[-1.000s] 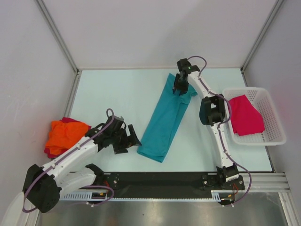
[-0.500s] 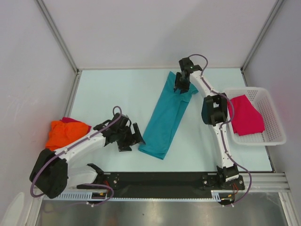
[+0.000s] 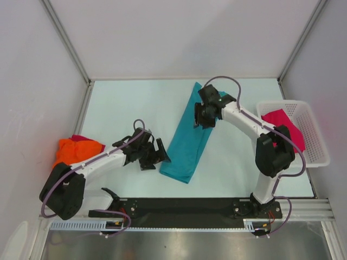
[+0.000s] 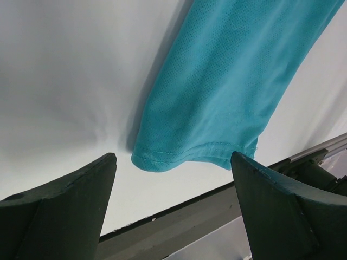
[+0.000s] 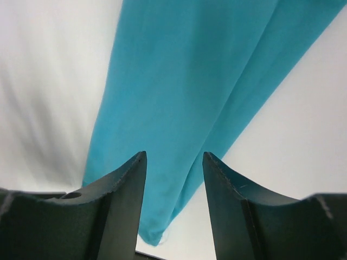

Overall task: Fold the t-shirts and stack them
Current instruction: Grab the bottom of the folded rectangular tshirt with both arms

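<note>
At the table's [image 3: 124, 108] left edge, about halfway along it, the orange t-shirt [image 3: 76, 151] lies crumpled on the dark red t-shirt [image 3: 81, 138]. Only a sliver of the red one shows at the far side, and the heap reaches over the edge. Bare tabletop runs from there to the far left corner and across to the teal t-shirt [image 3: 190, 138].

The left gripper [image 3: 155, 160] sits low over the table near the middle of the near edge. Its jaws are spread wide and hold nothing. In the left wrist view its fingers [image 4: 70, 200] frame the teal hem, which lies just ahead of them, apart from both tips and close to the dark rail at the near edge.

The teal t-shirt is folded into a long strip. It slants from the middle of the far edge down to that hem, with its long edges fairly straight.

The right gripper [image 3: 201, 120] hangs over the far half of the strip. Its fingers [image 5: 116, 206] are parted by a moderate gap with nothing between them, and the cloth lies below.

A bare band of table separates the strip from the white basket [image 3: 314, 135] at the right edge, and the right arm's elbow rises over the basket's inner side. The magenta t-shirt [image 3: 282, 118] lies inside the basket.
</note>
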Robot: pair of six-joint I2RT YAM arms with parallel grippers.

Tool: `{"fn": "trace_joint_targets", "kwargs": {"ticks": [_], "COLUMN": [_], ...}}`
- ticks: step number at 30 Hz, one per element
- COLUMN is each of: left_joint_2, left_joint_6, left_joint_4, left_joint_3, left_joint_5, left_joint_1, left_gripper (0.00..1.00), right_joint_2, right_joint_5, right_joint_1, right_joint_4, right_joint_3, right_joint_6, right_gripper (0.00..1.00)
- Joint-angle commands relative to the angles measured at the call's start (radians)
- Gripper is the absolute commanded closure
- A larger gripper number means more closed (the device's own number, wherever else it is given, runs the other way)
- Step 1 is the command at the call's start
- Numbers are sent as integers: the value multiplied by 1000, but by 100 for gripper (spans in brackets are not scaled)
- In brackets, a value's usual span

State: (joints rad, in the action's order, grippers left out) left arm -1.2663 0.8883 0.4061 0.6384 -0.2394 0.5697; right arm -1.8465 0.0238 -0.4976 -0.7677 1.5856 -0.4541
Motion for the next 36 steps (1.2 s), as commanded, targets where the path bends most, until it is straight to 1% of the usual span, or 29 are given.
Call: {"fn": "trace_joint_targets", "kwargs": {"ticks": [1, 3, 4, 11, 17, 25, 31, 36], "left_joint_2": [-21, -41, -48, -90, -105, -96, -96, -100], "left_joint_6": [-31, -34, -35, -45, -45, -57, -68, -78], "left_joint_4": [-65, -76, -88, -121, -141, -122, -105, -78], "left_joint_3": [35, 33, 33, 15, 3, 6, 12, 33], "left_joint_5": [9, 8, 2, 5, -5, -1, -3, -12], "left_joint_1": [-7, -7, -7, -7, -7, -7, -7, -7], "left_gripper": [8, 8, 8, 8, 9, 9, 9, 9], "right_joint_2": [91, 116, 131, 219, 253, 260, 256, 231], "right_joint_5": [28, 27, 22, 7, 5, -2, 25, 15], "right_joint_1": [-93, -125, -163, -281, -325, -381, -401, -423], "right_joint_4": [74, 84, 88, 113, 131, 146, 225, 281], "right_joint_3": [-203, -284, -308, -460, -539, -587, -662, -679], "right_joint_6": [-103, -149, -164, -281, -345, -397, -446, -483], "right_gripper": [48, 48, 47, 46, 46, 46, 46, 46]}}
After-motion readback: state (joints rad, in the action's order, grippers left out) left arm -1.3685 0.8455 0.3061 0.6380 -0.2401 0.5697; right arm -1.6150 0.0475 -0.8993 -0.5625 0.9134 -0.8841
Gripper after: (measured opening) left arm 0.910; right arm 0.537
